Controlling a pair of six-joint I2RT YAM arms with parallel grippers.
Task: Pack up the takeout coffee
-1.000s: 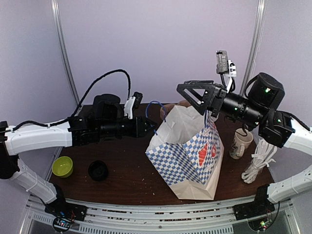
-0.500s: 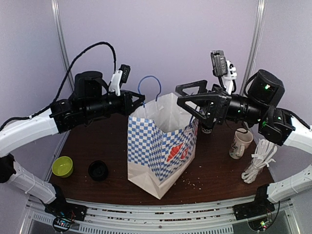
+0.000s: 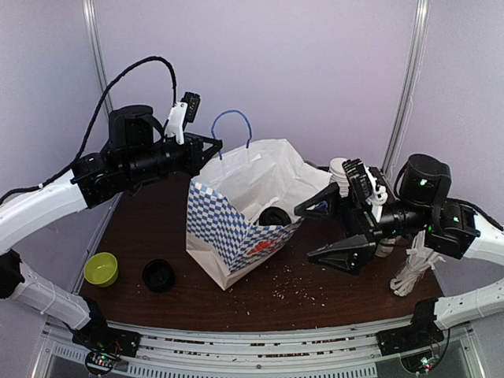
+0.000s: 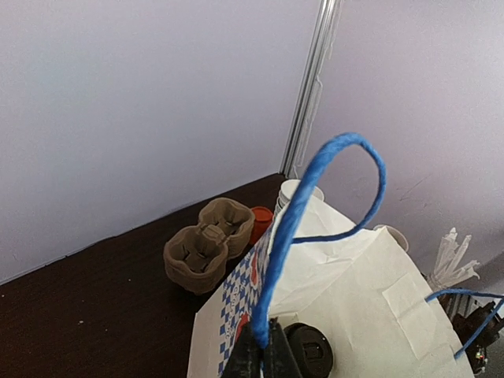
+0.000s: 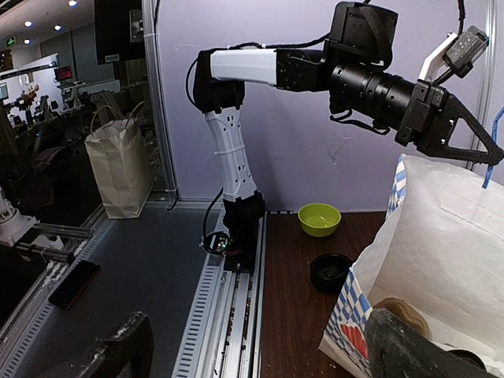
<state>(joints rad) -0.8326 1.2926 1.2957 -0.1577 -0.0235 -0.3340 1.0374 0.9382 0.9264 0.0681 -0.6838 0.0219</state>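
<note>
Left gripper [image 3: 217, 146] is pinching the blue handle [image 4: 346, 139] of the bag [image 3: 224, 228], coffee [image 3: 274, 216] sitting inside; right gripper [image 3: 304, 234], centre right, is gaping empty before stacked cups [image 3: 339, 168].

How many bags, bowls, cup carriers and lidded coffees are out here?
Paper bag: 1
Green bowl: 1
Cardboard cup carrier: 1
Takeout coffee, inside the bag: 1
Total: 4

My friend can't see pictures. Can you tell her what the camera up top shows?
A robot's left gripper pinches the blue handle of a blue-and-white checkered paper bag, holding it up on a brown table. Inside the bag sits the takeout coffee, only its black lid showing. The right gripper hangs open just beside the bag.
</note>
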